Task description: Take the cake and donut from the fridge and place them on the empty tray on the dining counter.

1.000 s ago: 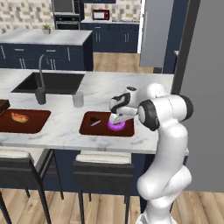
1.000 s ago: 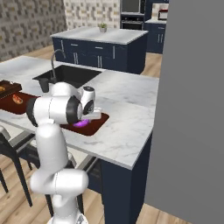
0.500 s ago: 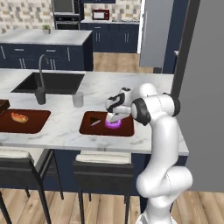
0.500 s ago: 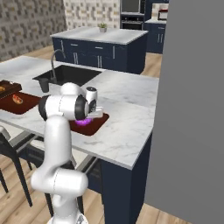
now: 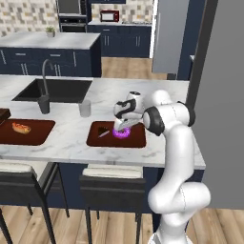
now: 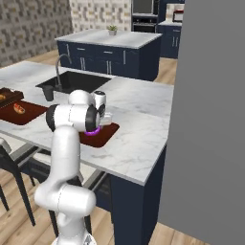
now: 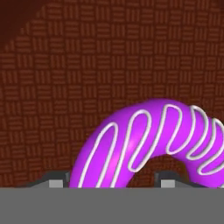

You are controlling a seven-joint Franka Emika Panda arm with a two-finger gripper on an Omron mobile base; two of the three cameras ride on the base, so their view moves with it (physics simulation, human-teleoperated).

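Hovering low over the tray (image 5: 136, 138) on the dining counter (image 5: 71, 138), the gripper (image 5: 121, 129) points down at the donut (image 5: 121, 133), which lies flat on the tray's woven reddish-brown surface directly beneath it. In the hand view the donut (image 7: 148, 140), purple with a thin white zigzag of icing, arches up between the two finger tips (image 7: 56, 182), one at its outer left side and the other inside or just past the ring; the jaws look parted rather than pressed in, but whether they touch the icing cannot be told from these views. Just to the left of the gripper, on the same tray, sits the cake (image 5: 103, 131), a small dark slice close beside the donut and apart from it. Farther left along the counter lies a second tray (image 5: 33, 136) with an orange food item (image 5: 21, 127) on it. Beyond the gripper are a small cup (image 5: 85, 108) and the black sink (image 5: 55, 89) with its faucet (image 5: 45, 76).
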